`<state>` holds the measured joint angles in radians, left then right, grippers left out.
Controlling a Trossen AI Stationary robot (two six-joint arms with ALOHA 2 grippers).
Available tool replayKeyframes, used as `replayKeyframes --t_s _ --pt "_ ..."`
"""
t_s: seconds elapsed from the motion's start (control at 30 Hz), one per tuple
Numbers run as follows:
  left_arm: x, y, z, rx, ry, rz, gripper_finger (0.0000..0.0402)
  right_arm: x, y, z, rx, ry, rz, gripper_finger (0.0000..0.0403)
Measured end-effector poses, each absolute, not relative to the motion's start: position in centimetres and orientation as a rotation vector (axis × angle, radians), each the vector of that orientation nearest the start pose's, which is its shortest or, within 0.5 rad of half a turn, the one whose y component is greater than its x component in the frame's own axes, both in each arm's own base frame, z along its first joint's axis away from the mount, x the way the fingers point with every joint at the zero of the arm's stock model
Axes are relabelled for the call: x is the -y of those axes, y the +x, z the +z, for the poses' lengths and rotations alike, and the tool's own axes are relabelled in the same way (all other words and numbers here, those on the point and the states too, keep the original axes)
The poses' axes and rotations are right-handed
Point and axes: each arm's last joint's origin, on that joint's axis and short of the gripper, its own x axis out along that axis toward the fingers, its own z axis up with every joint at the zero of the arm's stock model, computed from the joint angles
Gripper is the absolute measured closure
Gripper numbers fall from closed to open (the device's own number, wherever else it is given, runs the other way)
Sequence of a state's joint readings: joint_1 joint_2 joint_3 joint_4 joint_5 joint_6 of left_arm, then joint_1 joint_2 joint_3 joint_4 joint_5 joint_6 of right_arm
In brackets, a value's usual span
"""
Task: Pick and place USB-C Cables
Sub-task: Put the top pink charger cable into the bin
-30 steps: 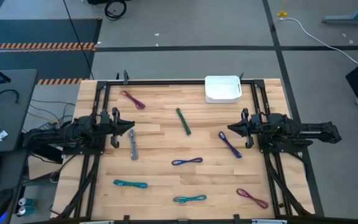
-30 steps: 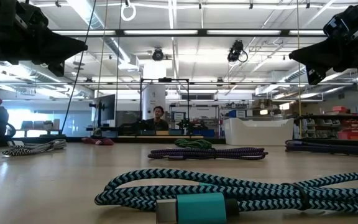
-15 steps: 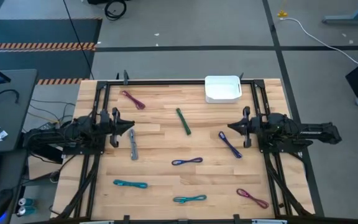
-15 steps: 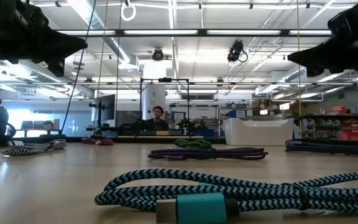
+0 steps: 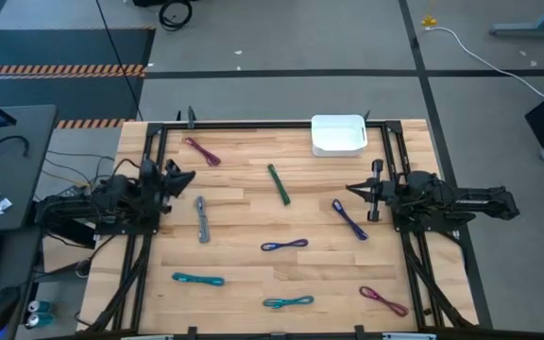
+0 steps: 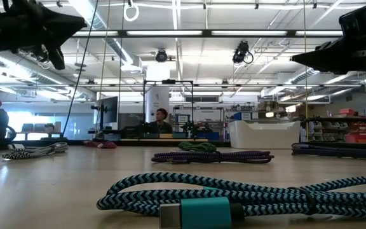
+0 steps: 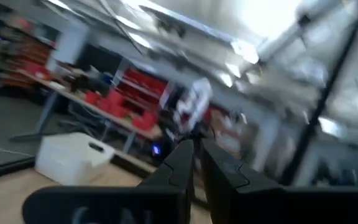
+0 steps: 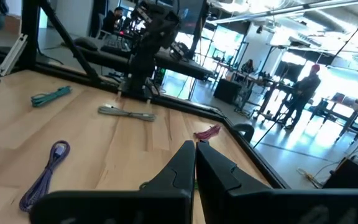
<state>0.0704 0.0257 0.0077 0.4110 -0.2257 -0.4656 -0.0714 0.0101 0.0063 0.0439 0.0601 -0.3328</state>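
Several short folded USB-C cables lie flat and apart on the wooden table: maroon (image 5: 201, 151), green (image 5: 279, 184), grey (image 5: 201, 219), blue-purple (image 5: 349, 219), purple (image 5: 284, 246), teal (image 5: 197, 280), a second teal (image 5: 288, 302) and a second maroon (image 5: 383, 300). My left gripper (image 5: 187, 176) is shut and hovers at the table's left side, above and beyond the grey cable. My right gripper (image 5: 351, 188) is shut too, in the air at the right side, just beyond the blue-purple cable. In the wrist views each pair of fingers (image 7: 197, 149) (image 8: 195, 148) stands close together and holds nothing.
A white rectangular bin (image 5: 338, 134) stands at the far edge, right of the middle. Black frame rails (image 5: 253, 123) run along the far edge and both sides. In the low view the near teal cable (image 6: 234, 194) fills the foreground. People stand in the room beyond the table.
My left gripper has risen, drawn back a little toward the table's left and far side, and tipped upward; its wrist view is blurred by the motion. My right gripper has turned in place. No cable has moved.
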Motion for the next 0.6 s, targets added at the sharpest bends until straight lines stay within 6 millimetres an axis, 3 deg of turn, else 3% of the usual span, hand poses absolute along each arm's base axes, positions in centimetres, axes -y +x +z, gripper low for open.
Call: replayKeyframes --t_s 0.1,0.27,0.37,0.5,0.6 --pt "-1.5 9.0 20.3 0.482 -0.545 0.256 0.0380 0.9 9.7 17.2 0.043 -0.342 -0.144 0.0383" --pt "-1.5 9.8 20.8 0.371 -0.624 0.270 0.0397 0.9 9.7 17.9 0.108 -0.426 -0.165 0.0383" --pt "-1.6 10.8 22.7 0.250 -0.614 0.307 0.0396 1.0 9.5 18.5 0.165 -0.417 -0.209 0.0383" --pt "-2.0 13.0 26.5 0.108 -0.528 0.385 0.0396 1.5 8.9 20.2 0.320 -0.374 -0.421 0.0383" --pt "-3.2 15.0 28.5 -0.018 -0.558 0.571 0.0396 1.7 8.0 21.7 0.480 -0.318 -0.538 0.0383"
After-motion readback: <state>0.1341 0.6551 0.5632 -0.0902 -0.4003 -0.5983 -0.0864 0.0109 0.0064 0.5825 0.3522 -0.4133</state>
